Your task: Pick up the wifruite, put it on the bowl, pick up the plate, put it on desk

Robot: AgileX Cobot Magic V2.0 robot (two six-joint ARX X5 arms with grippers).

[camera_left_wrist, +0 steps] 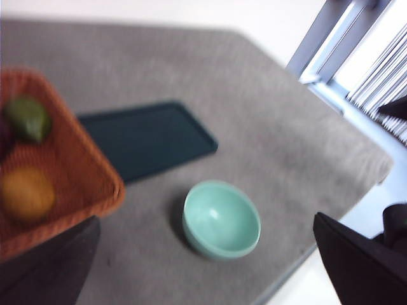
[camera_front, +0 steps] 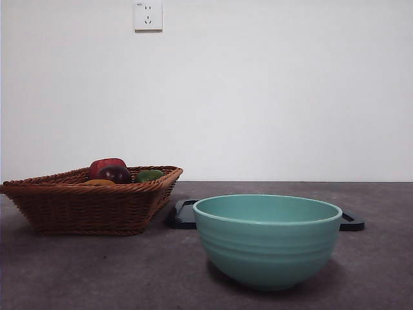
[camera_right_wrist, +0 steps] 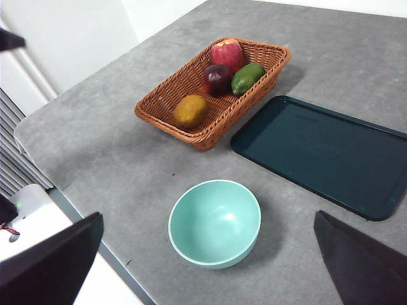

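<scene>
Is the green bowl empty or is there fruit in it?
Empty. The bowl shows only its bare inside; the orange fruit lies in the basket.

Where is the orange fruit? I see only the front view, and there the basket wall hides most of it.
Observer: The orange fruit lies at one end of the wicker basket, apart from the other three fruits.
Operator: Is something inside the bowl already?
Observer: No, the teal bowl is empty.
Operator: Does the black tray carry anything?
Observer: No, the tray is bare and lies beside the basket.
Operator: Is any gripper close to the fruit?
Observer: Neither; both wrist views show open jaws high above the desk.
</scene>
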